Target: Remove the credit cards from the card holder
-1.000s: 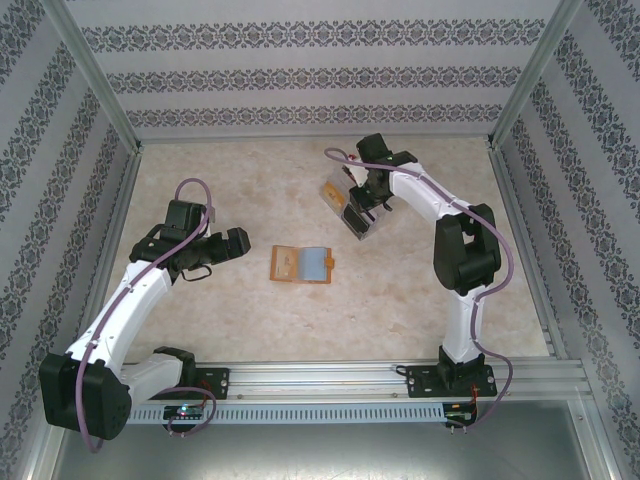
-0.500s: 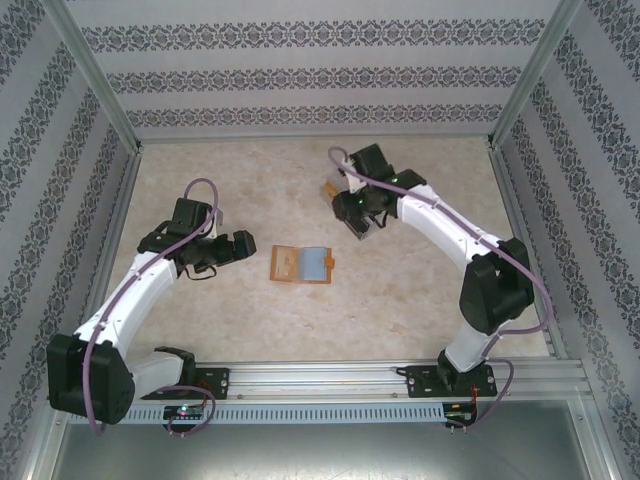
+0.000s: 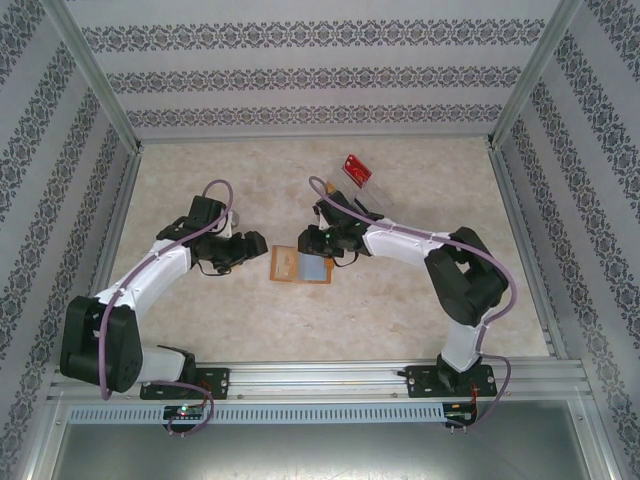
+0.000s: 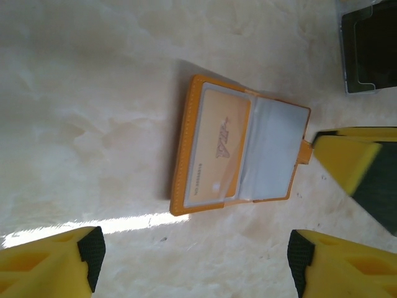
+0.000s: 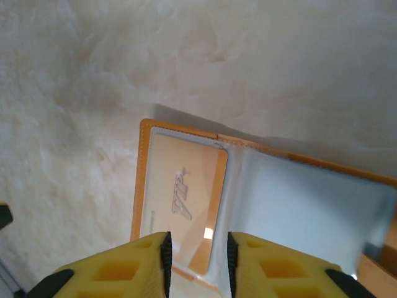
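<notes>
Bright, soft, even light falls from above in the top view: the open orange-tan bifold card holder with grey see-through pocket pages (image 3: 302, 266) is sharp, and the pale marbled tabletop (image 3: 400, 310) around it carries only faint shadows. From the left wrist, a dark shadow hugs the upper-left edge of the card holder (image 4: 242, 146), and a white streak of glare crosses the tabletop (image 4: 93, 93) below-left of it; the left gripper (image 4: 192, 261) is sharp. From the right wrist, a small glint sits on the left page of the card holder (image 5: 248, 198); the right gripper (image 5: 197, 267) is in focus.
</notes>
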